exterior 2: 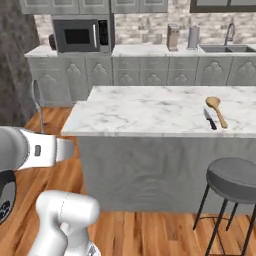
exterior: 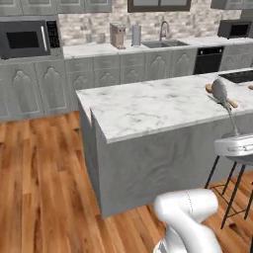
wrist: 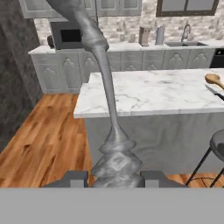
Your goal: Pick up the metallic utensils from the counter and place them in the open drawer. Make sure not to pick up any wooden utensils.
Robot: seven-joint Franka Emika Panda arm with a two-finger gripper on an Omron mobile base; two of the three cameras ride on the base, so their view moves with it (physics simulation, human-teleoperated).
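My gripper [wrist: 114, 176] is shut on the handle end of the grey metal spoon [wrist: 105, 65], which stands upright above the fingers with its round bowl at the top. From the left base view the spoon [exterior: 221, 92] rises over the gripper [exterior: 236, 137], off the marble counter's [exterior: 148, 106] near right side. The spoon [exterior 2: 36, 97] hangs at the far left of the right base view. The black-handled knife [exterior 2: 210, 120] lies on the counter [exterior 2: 145, 112] beside the wooden spoon [exterior 2: 217, 111]. The drawer is out of view.
A round grey stool [exterior 2: 232, 179] stands in front of the island's right part. The back wall holds grey cabinets, a microwave [exterior 2: 81, 35] and a sink with faucet [exterior 2: 229, 37]. Wooden floor spreads to the island's left.
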